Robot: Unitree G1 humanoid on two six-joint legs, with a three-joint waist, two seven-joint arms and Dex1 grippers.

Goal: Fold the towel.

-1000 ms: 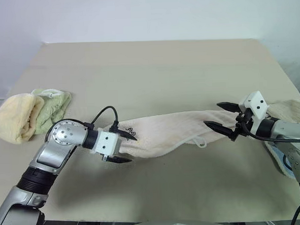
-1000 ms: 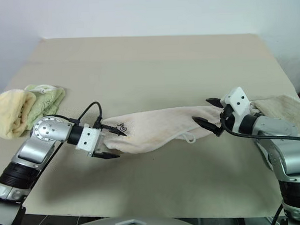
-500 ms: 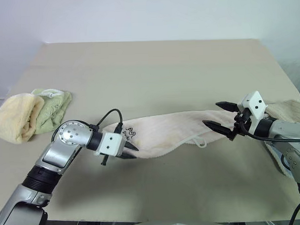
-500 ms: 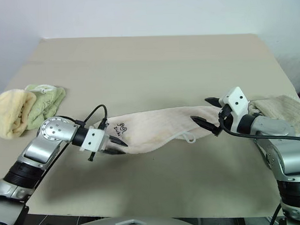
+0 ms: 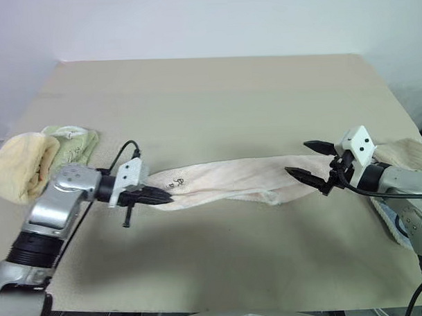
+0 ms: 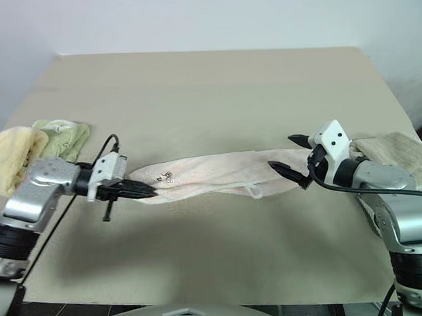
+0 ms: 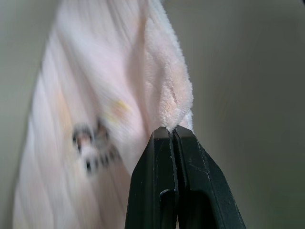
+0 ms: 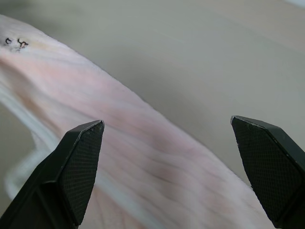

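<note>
Towel (image 5: pixel 232 181) lies stretched left to right across the middle of the table (image 5: pixel 208 89), bunched into a long narrow band, lifted a little at its left end. Black scribble (image 6: pixel 164 177) sits near that left end; small loop (image 6: pixel 254 192) hangs off the near edge, toward the right.

Left gripper (image 5: pixel 157 197): fingers pressed together on the towel's left corner, a pinch of terry nipped at the very tips. Left wrist view confirms it, cloth fold caught right at the fingertips (image 7: pixel 174 138). Shallow bite, by the look of it.

Right gripper (image 5: pixel 309 161): jaws wide, holding nothing. It hovers above the towel's right end, one finger on the far side, one on the near side, cloth below them and not clamped.

Step in hand, as I read it: secure both ends so the towel can be spread flat before folding. To do it well:
- close the right gripper on a single corner, not on the whole bunched end
- keep the left pull gentle; so thin a pinch could slip
- draw the ends apart evenly and low over the table

Left edge of table: yellow towel (image 5: pixel 17 168) and green cloth (image 5: pixel 75 143), well clear. Beige towel (image 5: pixel 408 154) just behind the right gripper; avoid snagging it
</note>
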